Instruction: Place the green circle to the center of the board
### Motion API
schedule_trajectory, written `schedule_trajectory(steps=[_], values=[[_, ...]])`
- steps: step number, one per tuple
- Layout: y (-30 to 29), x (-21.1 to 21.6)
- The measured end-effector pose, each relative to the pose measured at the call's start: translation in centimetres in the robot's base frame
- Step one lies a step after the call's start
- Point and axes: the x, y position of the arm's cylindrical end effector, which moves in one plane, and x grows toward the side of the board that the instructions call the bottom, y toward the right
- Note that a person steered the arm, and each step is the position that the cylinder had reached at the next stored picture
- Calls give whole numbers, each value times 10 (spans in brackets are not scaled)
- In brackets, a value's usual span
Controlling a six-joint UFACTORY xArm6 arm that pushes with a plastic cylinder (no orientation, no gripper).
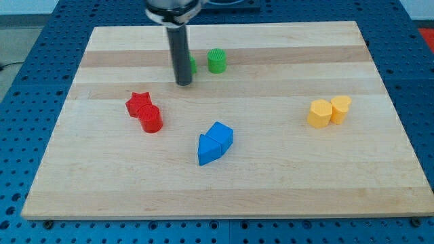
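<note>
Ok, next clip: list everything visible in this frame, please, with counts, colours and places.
green blocks: 2, green, near the view's top centre; one in full view, shape unclear, the other mostly hidden behind the rod
red blocks: 2, red, left of centre, touching; a star and a cylinder
blue blocks: 2, blue, centre-bottom, touching; a wedge and a cube
yellow blocks: 2, yellow, view's right, touching; and
board: 1, light wood
my tip: 1, dark rod, just left of the hidden green block

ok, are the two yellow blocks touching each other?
Yes, the two yellow blocks sit pressed side by side near the board's right edge, with no gap showing between them.
</note>
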Motion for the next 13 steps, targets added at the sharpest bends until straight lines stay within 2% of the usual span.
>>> schedule_trajectory(steps=[5,6,8,9,10,11,12,13], values=[[-7,35],[-5,15],[-49,8],[-49,-24],[-46,-93],[11,-94],[29,-24],[32,29]])
